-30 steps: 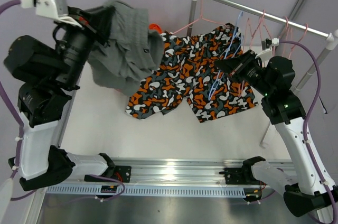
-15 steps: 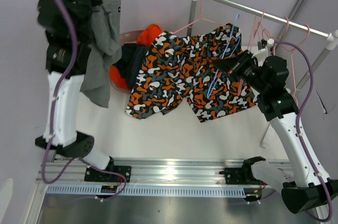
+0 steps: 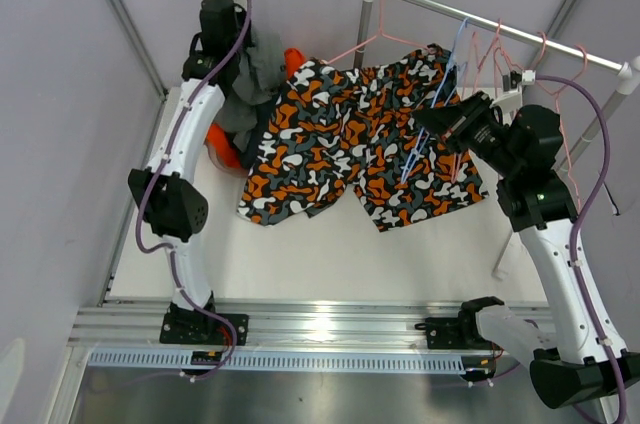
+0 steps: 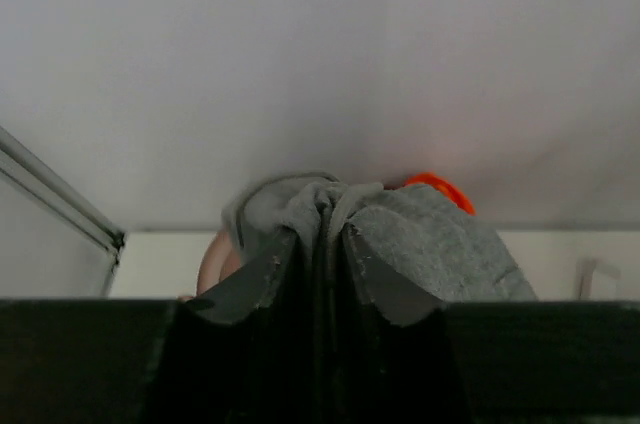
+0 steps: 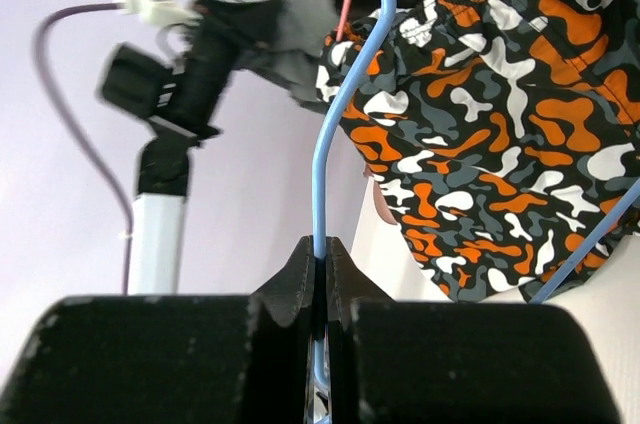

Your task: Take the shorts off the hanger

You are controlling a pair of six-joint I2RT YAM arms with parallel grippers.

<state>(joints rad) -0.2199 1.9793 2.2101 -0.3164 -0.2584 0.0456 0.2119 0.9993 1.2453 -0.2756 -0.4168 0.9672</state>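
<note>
Left wrist view: left gripper jaws clenched on a fold of one grey shorts, which bunch past the fingers. An orange scrap shows behind them, mostly hidden.

Right wrist view: right gripper jaws pinched tight on the wire of one blue hanger.

From above, two arms. The grey shorts are held off to the left of the rail's left post. One blotch-patterned shorts drape below the rail's left end onto the table. Their waist lies along a pink hanger; can't tell if they're attached. The blue hanger crosses their right leg.

More pink hangers sit tangled toward the rail's right end, count unclear.
</note>
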